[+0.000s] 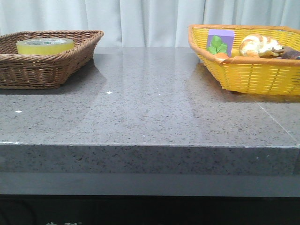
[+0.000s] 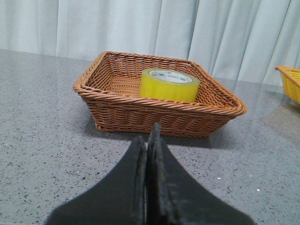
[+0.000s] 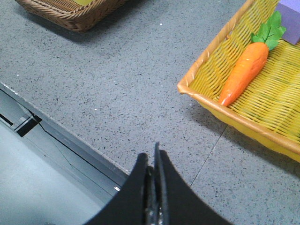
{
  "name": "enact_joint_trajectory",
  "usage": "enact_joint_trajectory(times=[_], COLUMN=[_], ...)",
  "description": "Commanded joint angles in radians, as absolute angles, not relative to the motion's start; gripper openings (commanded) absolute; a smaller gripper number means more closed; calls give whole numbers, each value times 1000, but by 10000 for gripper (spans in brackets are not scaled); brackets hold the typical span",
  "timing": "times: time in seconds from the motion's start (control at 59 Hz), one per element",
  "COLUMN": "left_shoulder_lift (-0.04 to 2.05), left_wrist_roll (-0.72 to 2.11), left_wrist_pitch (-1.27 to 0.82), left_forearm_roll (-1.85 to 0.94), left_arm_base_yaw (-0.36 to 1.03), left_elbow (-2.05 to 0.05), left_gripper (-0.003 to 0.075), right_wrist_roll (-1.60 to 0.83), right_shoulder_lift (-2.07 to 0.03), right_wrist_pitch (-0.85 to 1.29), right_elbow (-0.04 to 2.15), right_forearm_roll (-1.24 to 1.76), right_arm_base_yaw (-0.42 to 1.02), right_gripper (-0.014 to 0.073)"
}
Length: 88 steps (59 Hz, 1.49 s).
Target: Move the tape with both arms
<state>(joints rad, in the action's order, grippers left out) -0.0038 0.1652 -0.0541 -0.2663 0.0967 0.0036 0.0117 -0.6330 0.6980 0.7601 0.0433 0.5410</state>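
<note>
While the tape (image 2: pixel 169 85) lies flat inside the brown wicker basket (image 2: pixel 122 110), the left gripper (image 2: pixel 149 140) hangs in front of that basket with its two black fingers pressed together and nothing between them. From the left wrist view, the basket's near wall stands between the fingertips and the roll, and a stretch of bare grey speckled table (image 2: pixel 42 136) separates the gripper from the basket. The roll sits toward one side of the basket, its pale core with small dark print facing up.

Seen from the front, the tape (image 1: pixel 45 45) rests in the brown basket (image 1: pixel 51 70) at the far left of the table (image 1: pixel 150 112), and neither arm appears there. A yellow woven basket (image 1: pixel 248 75) stands at the far right, well apart from the brown one, holding a purple block (image 1: pixel 221 35), green leaves and a tan bread-like item (image 1: pixel 257 45).

The right gripper (image 3: pixel 153 164) is likewise closed and empty, hovering over the table's near edge. Beside it, the yellow basket (image 3: pixel 206 101) holds a toy carrot (image 3: pixel 243 72) with a green top, and a corner of the brown basket (image 3: pixel 70 14) shows farther off.
</note>
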Motion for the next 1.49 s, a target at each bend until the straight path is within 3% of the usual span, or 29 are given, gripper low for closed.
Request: enact_joint_trajectory(times=[0.0, 0.169, 0.305, 1.475], left_shoulder_lift=[-21, -21, -21, -21], left_wrist_roll=[163, 154, 0, 0], left_wrist_pitch=[27, 27, 29, 112], left_forearm_roll=[-275, -277, -90, -94], left_arm_base_yaw=[95, 95, 97, 97], left_elbow=[10, 10, 10, 10], left_gripper=[-20, -20, -20, -20], right_wrist_roll=[11, 11, 11, 11], right_shoulder_lift=[-632, -632, -632, -632], right_wrist_pitch=[637, 637, 637, 637], right_elbow=[787, 787, 787, 787], right_forearm_roll=[44, 44, 44, 44], right_arm_base_yaw=[538, 538, 538, 538], right_gripper=[-116, -116, -116, -116])
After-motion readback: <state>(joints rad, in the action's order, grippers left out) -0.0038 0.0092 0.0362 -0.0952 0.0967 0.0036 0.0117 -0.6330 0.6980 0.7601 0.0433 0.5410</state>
